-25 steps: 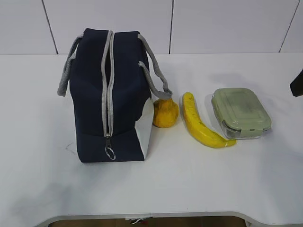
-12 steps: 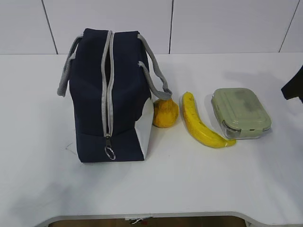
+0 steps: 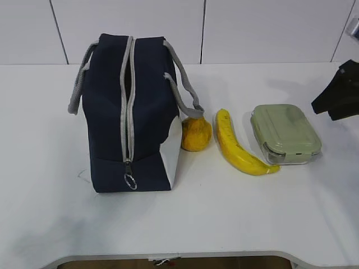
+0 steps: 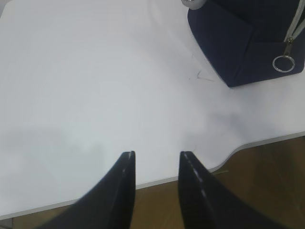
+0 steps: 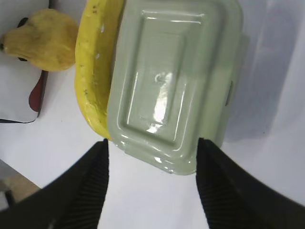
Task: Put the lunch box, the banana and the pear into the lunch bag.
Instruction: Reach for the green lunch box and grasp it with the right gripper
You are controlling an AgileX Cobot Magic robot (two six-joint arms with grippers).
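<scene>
Further into the exterior view than a second ago, the right arm now shows as a dark shape at the right edge, beyond the lunch box [image 3: 285, 134], while nothing on the table [image 3: 224, 224] has shifted. Taking the lunch bag [image 3: 128, 115] as landmark: it stands upright on the left, its zipper running along the top with the ring pull [image 3: 130, 181] hanging at the near end. The pear [image 3: 196, 133] sits right against the bag's white side panel, the banana [image 3: 238, 145] lies just beyond the pear, and the lunch box rests farthest from the bag, beside the banana. The right gripper [image 5: 152, 167] hovers above the lunch box with its jaws spread wide, gripping nothing. The left gripper [image 4: 156, 162] hangs over bare table off the bag's near corner, jaws partly apart and empty
</scene>
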